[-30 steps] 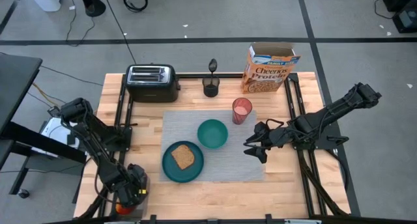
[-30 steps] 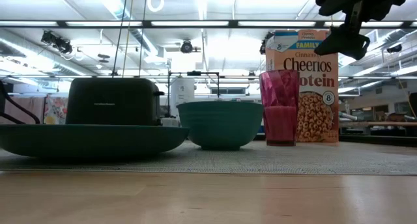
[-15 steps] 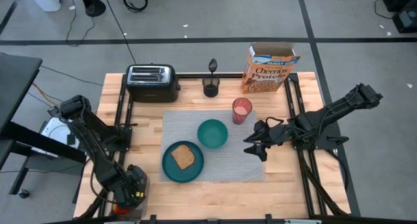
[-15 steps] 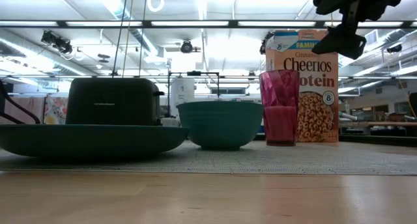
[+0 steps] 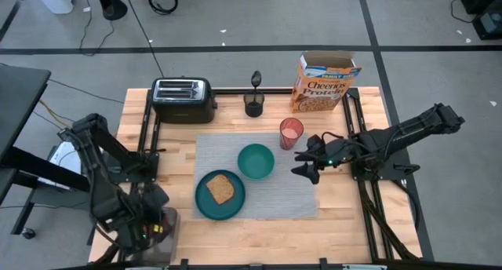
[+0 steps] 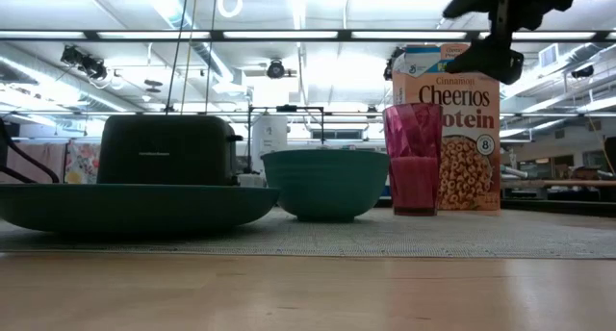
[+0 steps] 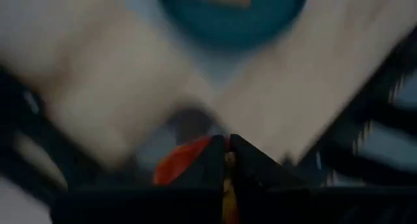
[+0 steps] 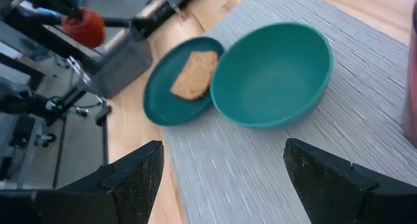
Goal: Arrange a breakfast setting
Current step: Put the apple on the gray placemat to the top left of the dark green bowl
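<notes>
left gripper (image 7: 226,160) clamps the round red apple (image 7: 184,160); right gripper (image 5: 303,163) hangs spread over the placemat (image 5: 271,198).

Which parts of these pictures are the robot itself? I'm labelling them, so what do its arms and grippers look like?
Both arms are dark, near-black, jointed links with rounded housings and thin black cables along them. The right gripper ends in two broad, flat, black fingers with angular tips; a small green light shows on that arm's wrist. The left gripper has two black wedge-shaped fingers.
</notes>
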